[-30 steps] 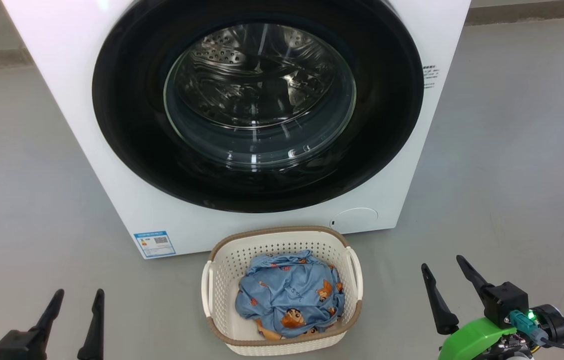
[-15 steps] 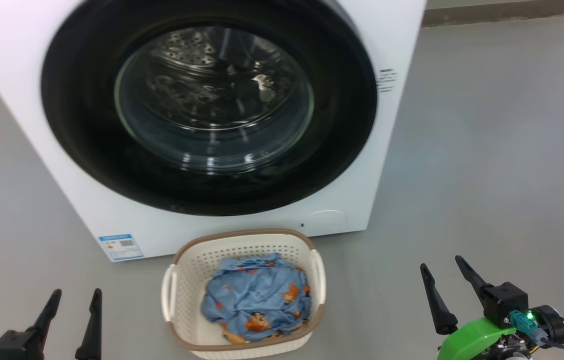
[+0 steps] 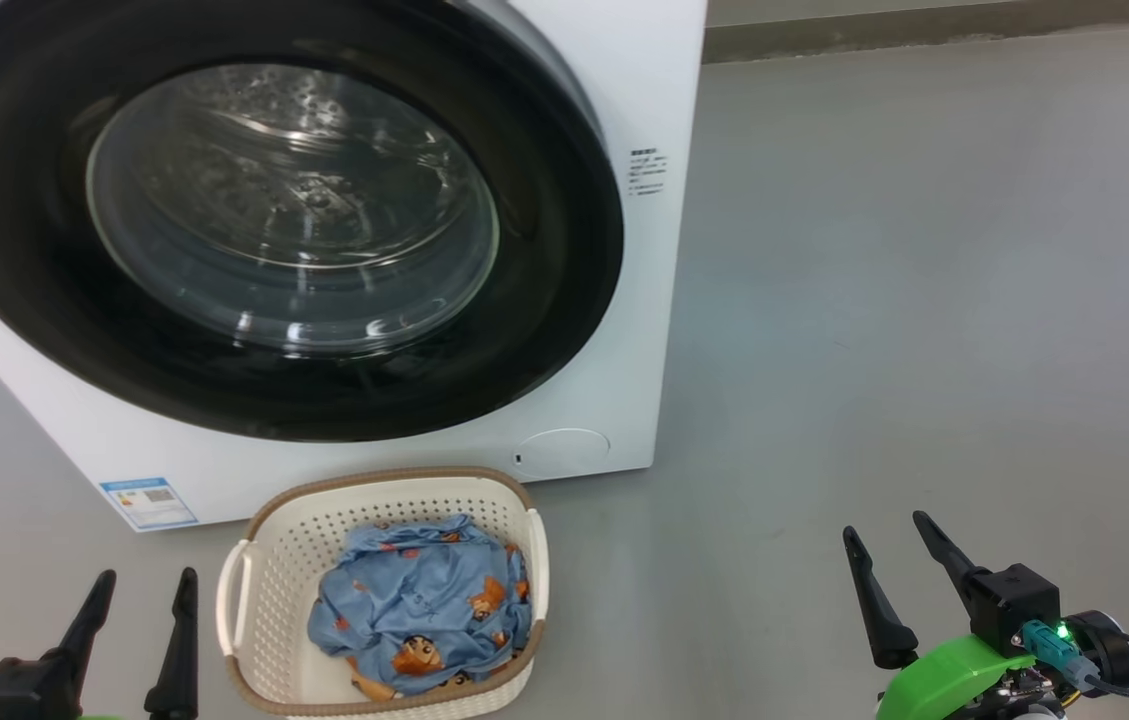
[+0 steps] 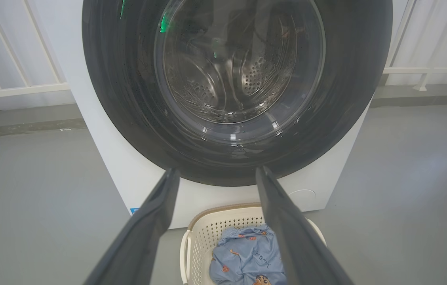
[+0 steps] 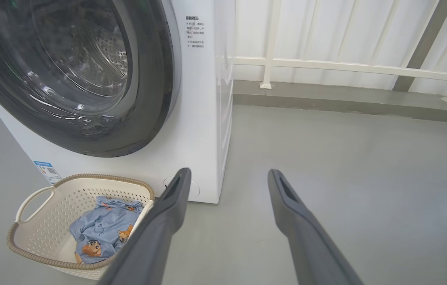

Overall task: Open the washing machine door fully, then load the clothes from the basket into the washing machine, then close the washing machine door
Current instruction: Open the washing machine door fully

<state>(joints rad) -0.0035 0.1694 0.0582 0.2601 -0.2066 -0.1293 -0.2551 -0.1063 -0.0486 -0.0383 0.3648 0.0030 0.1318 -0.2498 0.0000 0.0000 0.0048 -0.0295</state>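
The white washing machine [image 3: 614,60] stands on the floor with its round black-rimmed door [image 3: 544,300] shut, the steel drum visible through the glass. In front of it sits the cream basket [image 3: 269,560] holding the light blue clothes [image 3: 419,610]. My left gripper [image 3: 142,582] hangs open at the lower left, just left of the basket. My right gripper [image 3: 886,528] is open at the lower right, well clear of basket and machine. In the left wrist view the door [image 4: 128,99] and basket [image 4: 207,233] lie ahead between my fingers [image 4: 144,229]. The right wrist view shows the machine [image 5: 203,118] and basket [image 5: 49,206] to the left.
Grey floor [image 3: 924,300] spreads wide to the right of the machine. A white railing [image 5: 346,67] and a low kerb run along the back wall. A blue label [image 3: 149,502] and a round cap [image 3: 561,452] mark the machine's lower front.
The head camera has turned right, so machine and basket sit further left in the picture. Both grippers stay open in the same places.
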